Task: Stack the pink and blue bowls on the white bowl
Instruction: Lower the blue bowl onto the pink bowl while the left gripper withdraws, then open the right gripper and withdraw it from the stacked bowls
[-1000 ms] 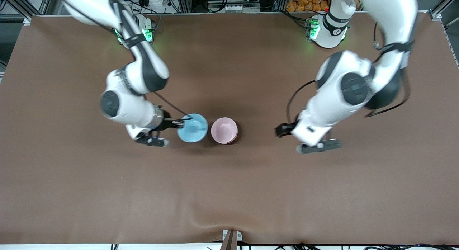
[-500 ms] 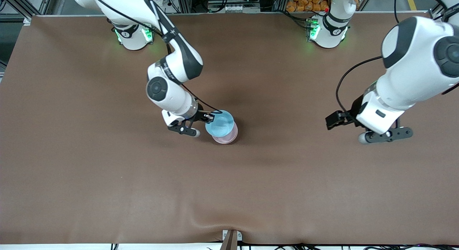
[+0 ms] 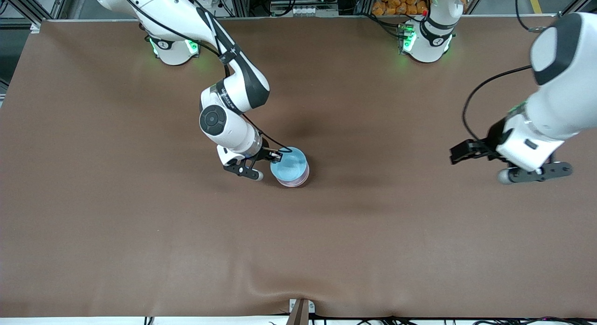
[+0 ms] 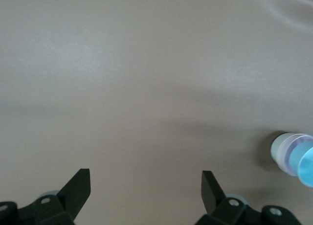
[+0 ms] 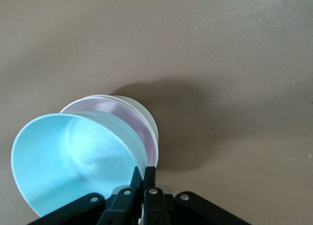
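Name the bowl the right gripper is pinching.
The blue bowl, clamped at its rim by the right gripper; the pink bowl and white bowl sit nested beneath it.

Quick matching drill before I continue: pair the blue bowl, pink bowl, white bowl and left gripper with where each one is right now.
Things:
1. blue bowl
2. pink bowl
3. white bowl
4. left gripper

Places or states:
A. bottom of the stack, on the table
B. open, over bare table toward the left arm's end
C. gripped at its rim by the right gripper, over the stack
D. nested in the white bowl

Pairs: 1-C, 2-D, 3-A, 4-B
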Controlling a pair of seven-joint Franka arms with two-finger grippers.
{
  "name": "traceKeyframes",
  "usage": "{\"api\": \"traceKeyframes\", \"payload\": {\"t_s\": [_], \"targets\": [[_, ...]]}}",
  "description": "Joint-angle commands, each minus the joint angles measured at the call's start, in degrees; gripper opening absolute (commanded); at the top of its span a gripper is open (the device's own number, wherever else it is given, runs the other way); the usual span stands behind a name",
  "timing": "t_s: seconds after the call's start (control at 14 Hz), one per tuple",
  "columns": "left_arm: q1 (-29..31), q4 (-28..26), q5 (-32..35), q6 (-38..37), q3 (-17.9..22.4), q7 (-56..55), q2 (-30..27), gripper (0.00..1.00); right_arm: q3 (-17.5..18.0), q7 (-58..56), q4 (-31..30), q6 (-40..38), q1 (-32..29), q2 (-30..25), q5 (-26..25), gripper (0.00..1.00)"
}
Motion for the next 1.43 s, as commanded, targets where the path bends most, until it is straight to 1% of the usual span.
{"api": "traceKeyframes", "payload": {"t_s": [0.0, 0.07, 0.14, 0.21, 0.29, 0.36, 0.43, 0.64, 0.79, 0.86, 1.0, 1.07, 1.29, 1.36], "targets": [[0.1, -1.6, 0.9, -6.1, 1.4, 3.0, -5.8, 1.00, -0.4, 0.9, -0.1, 1.4, 0.8, 0.4, 1.8, 0.00], [0.1, -1.5, 1.0, -8.1, 2.0, 3.5, -6.9, 1.00, -0.4, 0.9, -0.1, 1.4, 0.7, 0.4, 1.9, 0.00], [0.0, -1.5, 1.1, -9.4, 2.9, 4.8, -8.5, 1.00, -0.4, 0.9, -0.1, 0.8, 0.5, 0.4, 1.9, 0.22], [-1.2, -1.5, 0.9, -10.6, 4.8, 7.0, -10.0, 1.00, -0.4, 0.9, -0.1, 0.7, 0.5, 0.4, 1.9, 0.84], [-3.7, -1.4, 0.4, -12.0, 8.1, 8.0, -11.2, 1.00, -0.4, 0.9, -0.1, 0.8, 0.5, 0.4, 1.9, 1.00], [-6.2, -1.5, 0.4, -14.1, 10.9, 8.3, -12.4, 1.00, -0.4, 1.4, 0.0, 0.7, 0.2, 0.4, 1.9, 1.00], [-7.8, -1.6, 0.4, -16.8, 12.6, 8.4, -13.5, 1.00, -0.5, 1.4, 0.0, 0.5, -0.1, 0.3, 1.9, 1.00], [-8.0, -1.6, 1.0, -17.5, 13.8, 10.4, -14.8, 1.00, -0.7, 0.0, 0.0, -0.7, -2.6, -1.2, 1.7, 1.00], [-8.1, -1.8, 0.9, -17.4, 14.6, 12.0, -16.9, 1.00, -1.0, -3.1, -0.1, -3.5, -5.6, -3.2, 1.2, 1.00], [-8.1, -1.7, 1.1, -16.8, 15.1, 12.5, -17.0, 1.00, -1.2, -5.9, -0.1, -5.3, -7.5, -4.3, 1.1, 1.00], [-8.1, -2.2, 1.0, -12.9, 17.2, 18.7, -15.7, 1.00, -1.8, -12.6, -0.1, -9.2, -12.3, -6.4, 0.7, 1.00], [-8.0, -1.9, 1.1, -11.5, 17.6, 20.2, -14.7, 1.00, -1.9, -15.9, -0.3, -10.8, -15.2, -7.5, 0.1, 1.00], [-8.1, -2.4, 1.2, -11.3, 17.6, 19.8, -14.8, 1.00, -3.1, -26.4, -1.2, -18.5, -23.7, -11.8, -2.8, 1.00], [-8.1, -2.9, 1.2, -11.4, 17.4, 19.3, -15.0, 1.00, -3.2, -29.5, -1.1, -22.2, -26.8, -13.7, -5.0, 1.00]]}}
